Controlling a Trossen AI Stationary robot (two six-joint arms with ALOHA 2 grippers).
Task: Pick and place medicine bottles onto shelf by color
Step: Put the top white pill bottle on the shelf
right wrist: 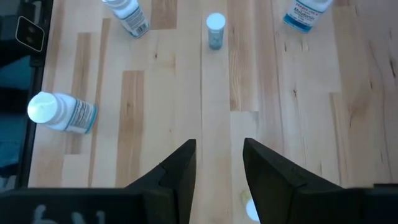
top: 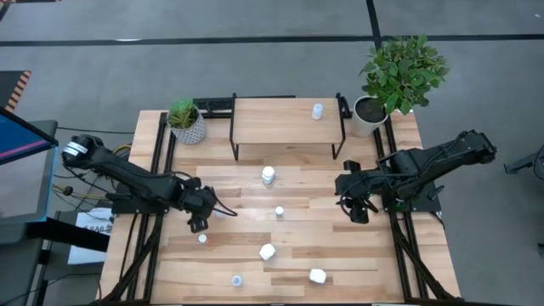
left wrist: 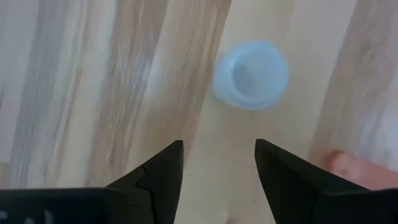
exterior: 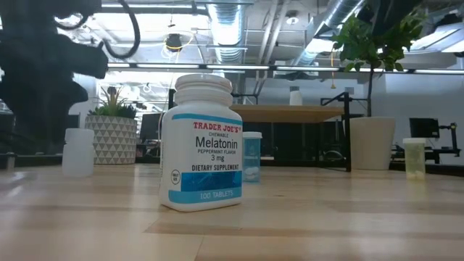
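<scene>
Left gripper (top: 199, 223): fingers (left wrist: 163, 171) parted, nothing between them; low over the table (top: 297, 268).
Blue bottle (left wrist: 250, 74): upright, just ahead of the left fingertips, not touched.
Right gripper (top: 358, 212): jaws parted, holding nothing.
White-capped bottle (right wrist: 215, 30): upright, well ahead of the right gripper.
White bottles: one (right wrist: 61, 112) upright off to the right gripper's flank; one (top: 269, 176) upright between grippers and shelf.
Shelf (top: 285, 121): beyond both grippers; one bottle (top: 317, 110) on it.

Open-plan office: ceiling ducts (exterior: 225, 29), monitors (exterior: 424, 129)
</scene>
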